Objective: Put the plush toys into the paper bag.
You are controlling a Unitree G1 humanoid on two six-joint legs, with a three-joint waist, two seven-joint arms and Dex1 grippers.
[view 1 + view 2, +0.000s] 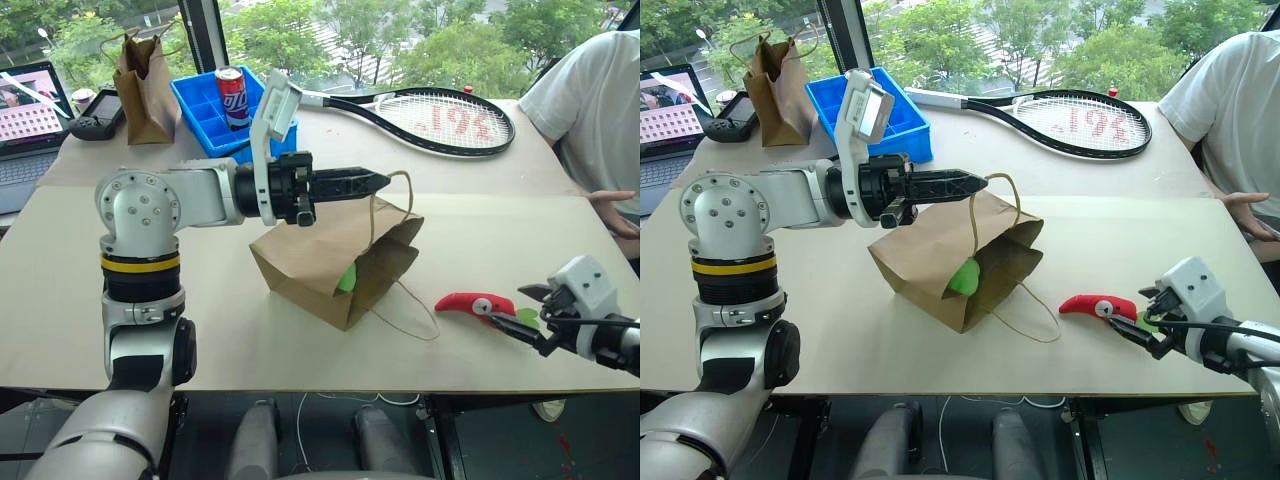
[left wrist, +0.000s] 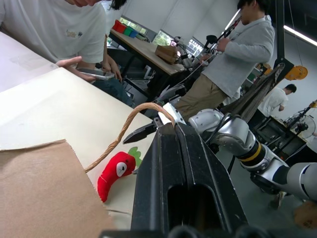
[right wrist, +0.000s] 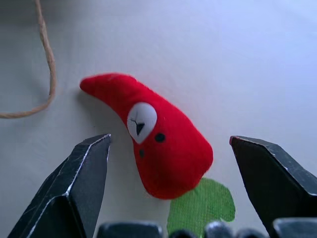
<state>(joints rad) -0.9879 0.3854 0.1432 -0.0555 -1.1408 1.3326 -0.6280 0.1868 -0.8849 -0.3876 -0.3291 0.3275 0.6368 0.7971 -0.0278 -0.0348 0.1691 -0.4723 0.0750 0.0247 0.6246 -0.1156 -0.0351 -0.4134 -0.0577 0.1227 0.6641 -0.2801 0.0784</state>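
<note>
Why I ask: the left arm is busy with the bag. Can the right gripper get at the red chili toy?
Probably yes: the right gripper is open, its fingers either side of the red chili toy on the table, nothing between them.

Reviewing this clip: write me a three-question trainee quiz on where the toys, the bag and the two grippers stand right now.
1. True or false: the green ball already sits inside the paper bag.
2. What does the left gripper hold? A) the tennis racket B) the bag's twine handle C) the soda can
3. Fill in: the right gripper is ___, with the red chili toy lying on the table between its fingers.

Key: 1 true. 2 B; it is shut on the handle, lifting it. 3 open; the toy is not yet gripped.
</note>
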